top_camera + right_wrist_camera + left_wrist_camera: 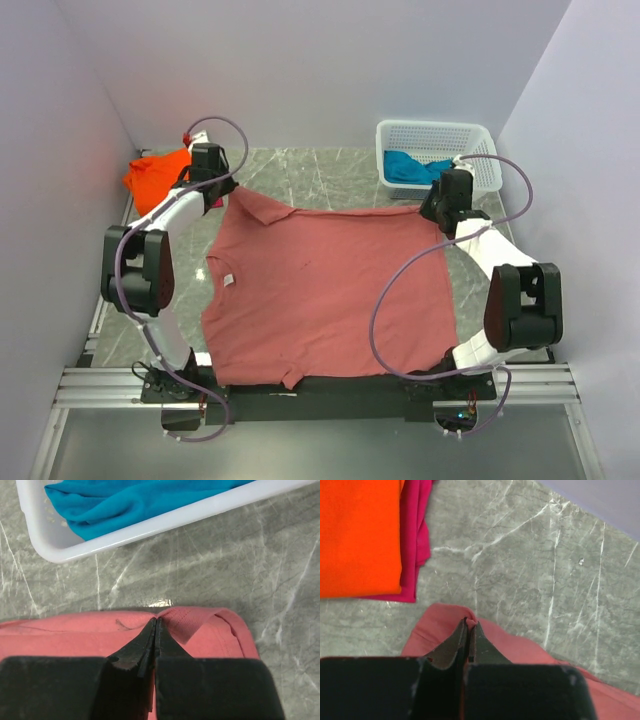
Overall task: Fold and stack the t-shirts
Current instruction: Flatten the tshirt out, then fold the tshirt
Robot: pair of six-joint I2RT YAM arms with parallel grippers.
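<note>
Salmon-pink t-shirt [320, 290] spread on table [330, 175]. Left tool [469, 624] and right tool [156, 622] each pinch its far edge. The left wrist view shows magenta t-shirt [417, 540] under folded orange t-shirt [360, 535]. Right wrist view: teal t-shirt [140, 500] in basket [200, 511].

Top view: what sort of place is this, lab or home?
Most likely a robot test cell, not a home. Plain pale walls box in a marble-look table; the left arm and right arm are mounted on a metal rail; a salmon-pink t-shirt lies spread between them.
</note>
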